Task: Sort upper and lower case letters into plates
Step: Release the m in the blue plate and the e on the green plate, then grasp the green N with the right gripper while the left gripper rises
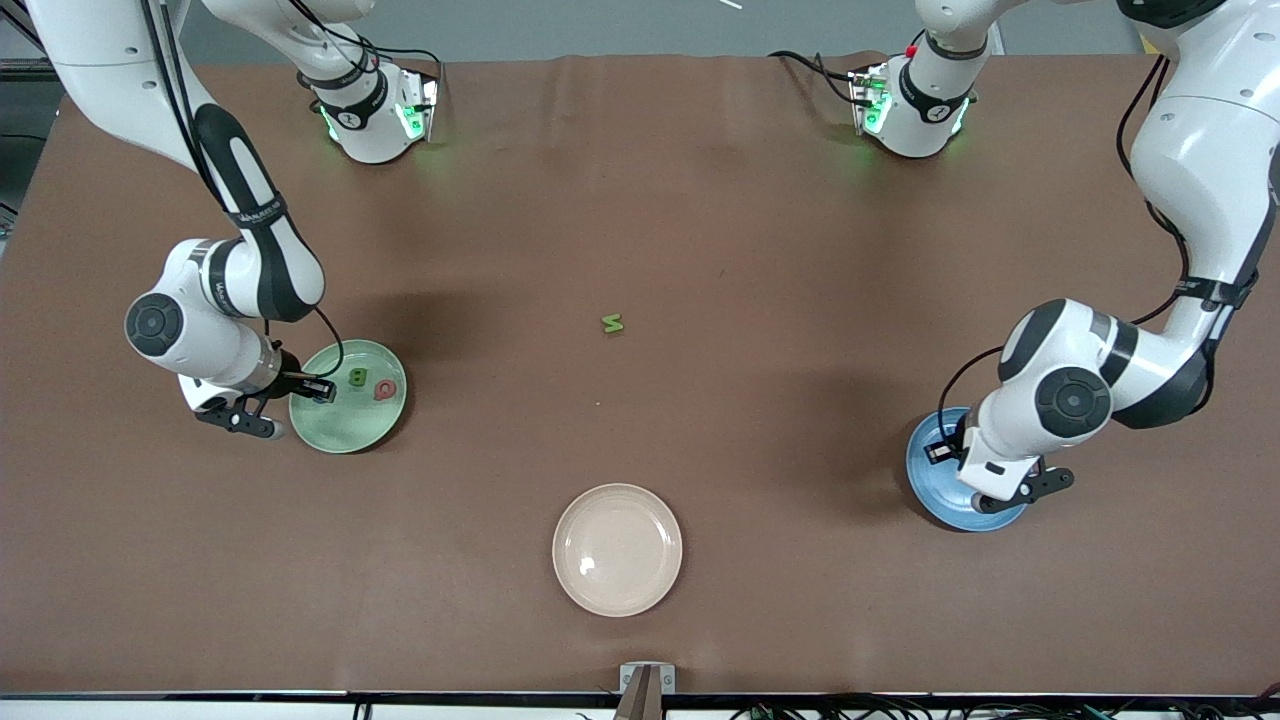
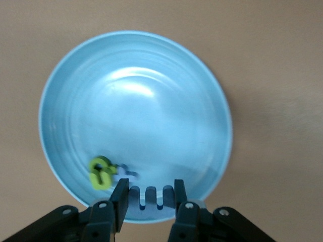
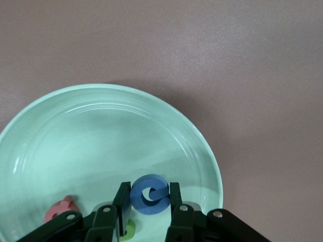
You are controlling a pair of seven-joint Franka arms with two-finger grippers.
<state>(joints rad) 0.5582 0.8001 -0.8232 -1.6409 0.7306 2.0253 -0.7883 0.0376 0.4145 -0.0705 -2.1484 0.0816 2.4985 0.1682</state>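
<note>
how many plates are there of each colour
green plate: 1
blue plate: 1
beige plate: 1
total: 3

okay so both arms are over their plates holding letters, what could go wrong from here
The right gripper holds a blue letter over the green plate, close above the red letter and a green letter; released, it may land on them or bounce out. The left gripper holds a blue m-shaped letter over the blue plate's rim, so it could drop outside. The green letter on the table could be overlooked.
</note>
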